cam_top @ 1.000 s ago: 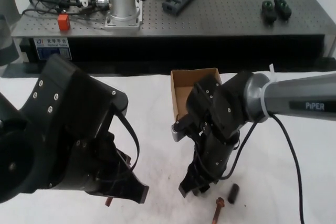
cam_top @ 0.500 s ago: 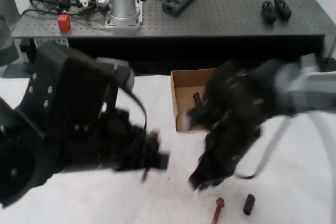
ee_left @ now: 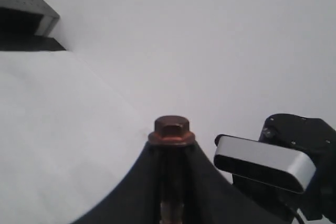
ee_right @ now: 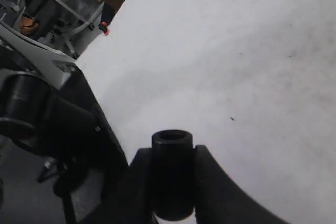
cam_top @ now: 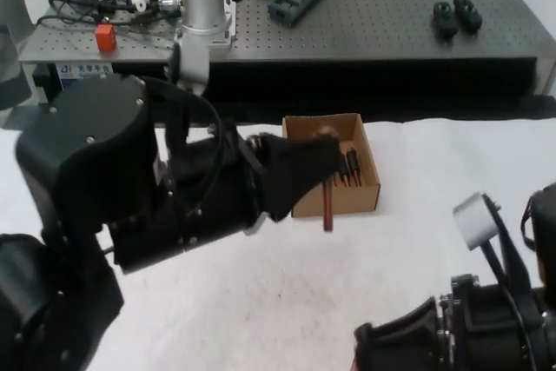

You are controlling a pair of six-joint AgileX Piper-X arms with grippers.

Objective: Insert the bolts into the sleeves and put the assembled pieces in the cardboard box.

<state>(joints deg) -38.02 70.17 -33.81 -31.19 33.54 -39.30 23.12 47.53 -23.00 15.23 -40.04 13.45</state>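
Though apart, left claw point(ee_left: 171, 149) tight on a bolt point(ee_left: 171, 128), right claw point(ee_right: 172, 153) on a sleeve point(ee_right: 172, 182); cardboard box point(cam_top: 356, 197) partly behind left arm point(cam_top: 130, 171)

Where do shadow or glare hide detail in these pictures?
High view: shadow lies under the metal bench. Left wrist view: the bolt has a lit head, a dark shank between the fingers. Right wrist view: the white cloth is bright, the black sleeve shows little detail.
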